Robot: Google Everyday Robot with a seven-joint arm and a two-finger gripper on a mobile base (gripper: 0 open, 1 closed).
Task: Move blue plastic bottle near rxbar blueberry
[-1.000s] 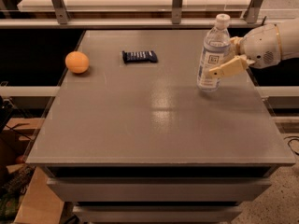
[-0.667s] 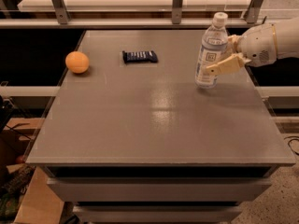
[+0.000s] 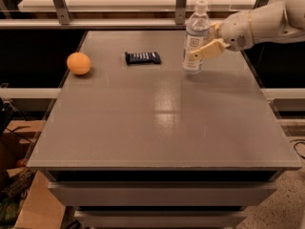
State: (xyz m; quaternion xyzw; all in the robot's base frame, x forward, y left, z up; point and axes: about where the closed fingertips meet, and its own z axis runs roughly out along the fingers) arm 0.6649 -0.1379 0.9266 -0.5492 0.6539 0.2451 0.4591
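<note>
Grey table (image 3: 157, 128), end effector (image 3: 197, 51) pinching blue plastic bottle (image 3: 195, 30), shifted left toward rxbar blueberry (image 3: 142, 57)

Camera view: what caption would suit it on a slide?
Robot gripper holding an upright water bottle at the back of the table, with a snack bar and an orange alongside.

lab | grey worktable (image 3: 157, 128), metal rails (image 3: 59, 6) | pincer (image 3: 197, 49) grips bottle (image 3: 196, 30), back right
</note>
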